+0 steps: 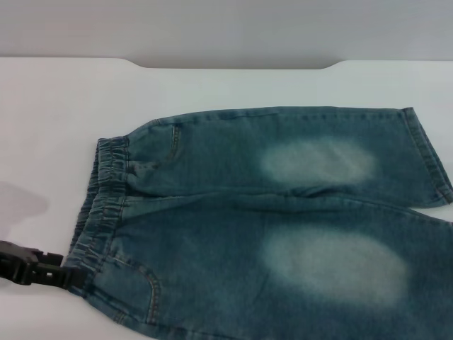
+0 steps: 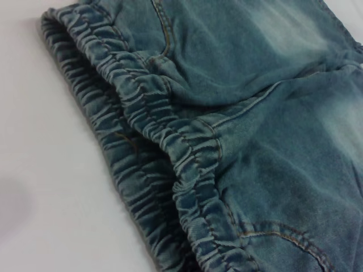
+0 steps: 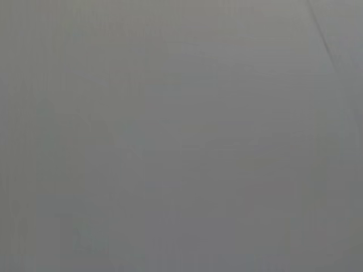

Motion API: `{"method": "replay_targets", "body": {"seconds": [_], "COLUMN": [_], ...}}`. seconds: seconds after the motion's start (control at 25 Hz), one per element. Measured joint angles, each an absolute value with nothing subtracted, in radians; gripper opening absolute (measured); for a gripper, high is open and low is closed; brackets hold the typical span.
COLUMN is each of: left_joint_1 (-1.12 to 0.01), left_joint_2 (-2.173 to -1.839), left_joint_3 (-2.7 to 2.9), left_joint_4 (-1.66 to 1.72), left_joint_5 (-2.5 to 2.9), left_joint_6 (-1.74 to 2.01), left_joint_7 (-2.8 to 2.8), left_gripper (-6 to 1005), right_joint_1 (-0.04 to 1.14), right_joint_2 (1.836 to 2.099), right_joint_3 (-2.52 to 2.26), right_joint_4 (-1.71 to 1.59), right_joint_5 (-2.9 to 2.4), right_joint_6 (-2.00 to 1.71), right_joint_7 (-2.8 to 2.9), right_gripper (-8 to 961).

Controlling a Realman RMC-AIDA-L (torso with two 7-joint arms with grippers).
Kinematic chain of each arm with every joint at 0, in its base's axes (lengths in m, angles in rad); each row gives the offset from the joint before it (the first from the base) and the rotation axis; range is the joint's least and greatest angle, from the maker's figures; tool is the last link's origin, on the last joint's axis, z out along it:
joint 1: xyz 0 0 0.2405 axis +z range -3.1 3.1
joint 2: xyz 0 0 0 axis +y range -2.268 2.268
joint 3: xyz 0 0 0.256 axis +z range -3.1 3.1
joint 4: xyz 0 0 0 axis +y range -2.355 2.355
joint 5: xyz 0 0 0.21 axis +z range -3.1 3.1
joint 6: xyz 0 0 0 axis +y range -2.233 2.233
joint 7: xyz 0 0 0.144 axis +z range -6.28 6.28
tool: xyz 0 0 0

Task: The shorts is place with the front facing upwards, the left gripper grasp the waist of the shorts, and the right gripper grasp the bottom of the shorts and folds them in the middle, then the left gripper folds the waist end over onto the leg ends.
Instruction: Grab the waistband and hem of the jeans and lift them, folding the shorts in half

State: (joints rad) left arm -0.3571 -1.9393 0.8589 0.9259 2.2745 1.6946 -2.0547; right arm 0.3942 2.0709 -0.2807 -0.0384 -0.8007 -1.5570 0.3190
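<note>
Blue denim shorts lie flat on the white table, front up, with the elastic waist at the left and the leg ends running off to the right. Each leg has a pale faded patch. My left gripper, black, reaches in from the lower left and meets the near end of the waist. In the left wrist view the gathered waist shows close up, its two layers slightly parted. The right gripper is out of view, and its wrist view shows only a plain grey surface.
The white table stretches bare to the left of and behind the shorts. Its far edge has a shallow cut-out in the middle. The near leg runs past the lower edge of the head view.
</note>
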Motion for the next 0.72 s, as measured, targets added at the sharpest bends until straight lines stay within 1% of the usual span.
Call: {"method": "replay_targets", "body": {"seconds": [0.16, 0.24, 0.72], "left_joint_1": [-0.357, -0.360, -0.373], "left_joint_2": [-1.940, -1.948, -1.952], "left_joint_3": [0.861, 0.866, 0.873], "left_joint_4": [0.926, 0.923, 0.923], "left_joint_5": [2.275, 2.275, 2.285], "left_joint_6": [1.693, 1.690, 1.702], "left_joint_7": [-2.055, -2.054, -2.054], "left_gripper": [705, 703, 691], "right_joint_1": [0.394, 0.394, 0.394], "right_joint_2": [2.070, 2.070, 2.069], "right_joint_3": [-0.281, -0.281, -0.274], "right_joint_4": [-0.040, -0.041, -0.043], "right_joint_5": [-0.802, -0.802, -0.796], "right_joint_6": [-1.557, -1.557, -1.556], "right_joint_7": [0.319, 0.319, 0.319], "right_gripper": [459, 459, 459]}}
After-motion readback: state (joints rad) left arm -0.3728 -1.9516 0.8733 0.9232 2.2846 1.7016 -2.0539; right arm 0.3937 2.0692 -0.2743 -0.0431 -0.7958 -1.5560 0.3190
